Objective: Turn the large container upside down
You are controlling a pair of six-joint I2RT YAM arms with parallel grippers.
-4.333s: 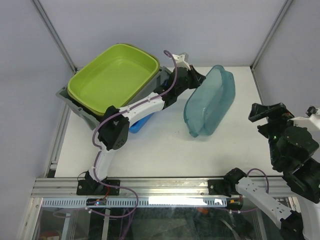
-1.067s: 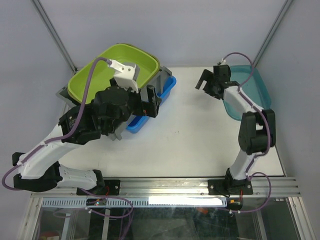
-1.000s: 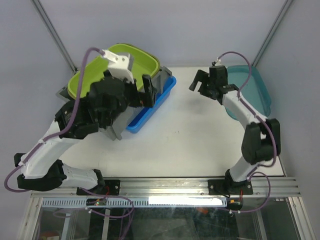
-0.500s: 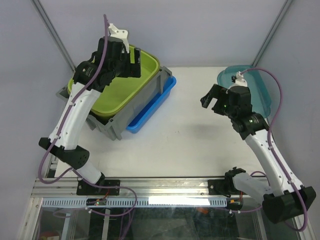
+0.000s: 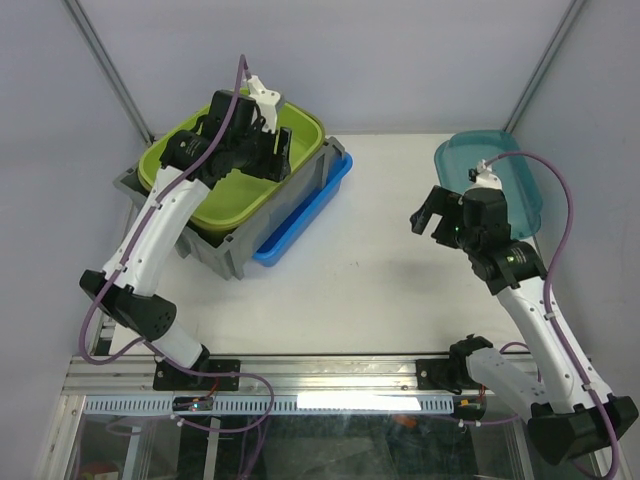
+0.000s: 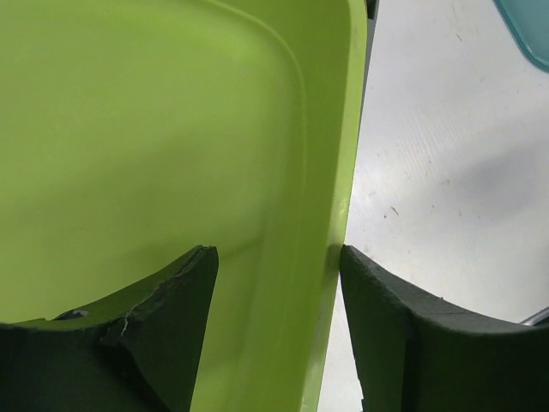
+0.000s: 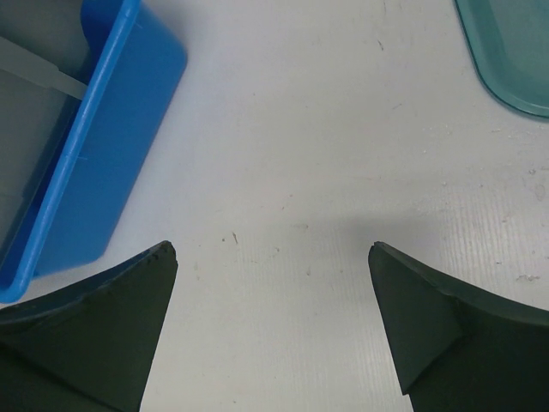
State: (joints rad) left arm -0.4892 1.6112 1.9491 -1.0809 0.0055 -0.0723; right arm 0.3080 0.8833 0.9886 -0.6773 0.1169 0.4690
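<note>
White table [image 5: 380,280], crate [image 5: 210,250] sitting upright at its far-left corner, green tub [image 5: 215,195] nesting inside.
Nearer to it, the left gripper [image 5: 270,158] is straddling the tub's right rim, part open, not clamped; the right gripper [image 7: 273,257] is hovering wide open, empty, well apart.

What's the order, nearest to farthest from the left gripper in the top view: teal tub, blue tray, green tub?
1. Green tub, back left; the left gripper straddles its rim.
2. Blue tray, just right of it.
3. Teal tub, far right.
</note>
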